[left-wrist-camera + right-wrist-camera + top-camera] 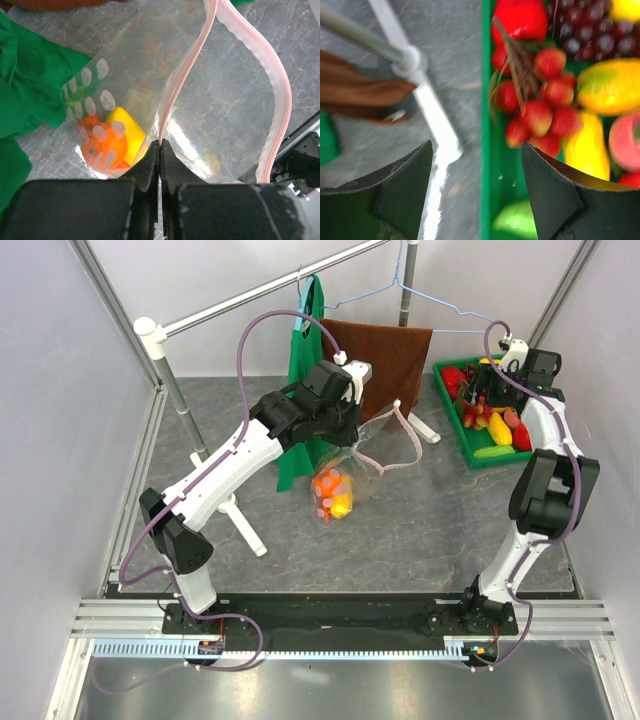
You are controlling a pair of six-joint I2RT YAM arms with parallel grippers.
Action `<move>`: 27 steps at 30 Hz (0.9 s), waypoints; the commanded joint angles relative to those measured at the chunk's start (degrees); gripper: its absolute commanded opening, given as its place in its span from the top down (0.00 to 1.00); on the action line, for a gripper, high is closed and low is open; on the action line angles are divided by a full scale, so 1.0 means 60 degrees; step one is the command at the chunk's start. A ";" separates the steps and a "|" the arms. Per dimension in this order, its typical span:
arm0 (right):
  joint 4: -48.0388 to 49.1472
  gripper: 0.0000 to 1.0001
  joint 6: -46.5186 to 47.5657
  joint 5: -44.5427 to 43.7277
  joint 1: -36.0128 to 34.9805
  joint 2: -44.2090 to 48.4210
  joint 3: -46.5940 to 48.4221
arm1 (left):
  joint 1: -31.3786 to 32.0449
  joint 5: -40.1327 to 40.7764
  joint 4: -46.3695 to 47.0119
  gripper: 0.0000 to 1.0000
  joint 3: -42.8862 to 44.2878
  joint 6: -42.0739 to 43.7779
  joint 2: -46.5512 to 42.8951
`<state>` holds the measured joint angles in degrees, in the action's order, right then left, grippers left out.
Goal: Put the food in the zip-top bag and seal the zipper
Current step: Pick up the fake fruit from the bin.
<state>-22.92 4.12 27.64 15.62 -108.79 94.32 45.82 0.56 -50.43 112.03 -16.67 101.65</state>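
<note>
The clear zip-top bag (341, 480) hangs from my left gripper (352, 432), its dotted bottom resting on the table. My left gripper (160, 144) is shut on the bag's rim at the zipper. The pink zipper (280, 90) curves open in a wide loop. Inside the bag lie an orange food piece (102, 146) and a yellow one (125, 129). My right gripper (477, 398) hovers open over the green tray (480, 462) of food. In the right wrist view my right gripper (477, 147) stands above the tray's left wall (486, 150), beside a bunch of small red fruits (535, 110).
The tray also holds a red pepper (520, 17), purple grapes (585, 30), yellow fruits (587, 145) and a green piece (517, 220). A brown towel (385, 355) and a green cloth (305, 370) hang on the rack behind the bag. The rack's white foot (437, 130) lies left of the tray.
</note>
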 commanded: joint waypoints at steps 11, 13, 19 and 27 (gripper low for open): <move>0.3291 0.22 0.1188 -0.0256 -0.0581 -0.2609 0.2414 | -0.0005 -0.0298 0.0349 0.98 0.0137 -0.0299 0.0081; 0.3482 0.22 0.1320 -0.0198 -0.0654 -0.2755 0.2371 | -0.0005 -0.0283 0.0364 0.98 0.0094 -0.0284 0.0081; 0.4258 0.23 0.1714 -0.0387 -0.0713 -0.2976 0.1917 | -0.0005 -0.0298 0.0335 0.98 0.0108 -0.0269 0.0081; 0.5443 0.25 0.1833 -0.0300 -0.0713 -0.2859 0.0761 | -0.0005 -0.0283 0.0305 0.98 0.0079 -0.0269 0.0124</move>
<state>3.14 13.74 25.34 11.42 -125.97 101.71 45.82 -0.56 -50.43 112.01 -17.06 101.67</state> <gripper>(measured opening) 0.756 0.026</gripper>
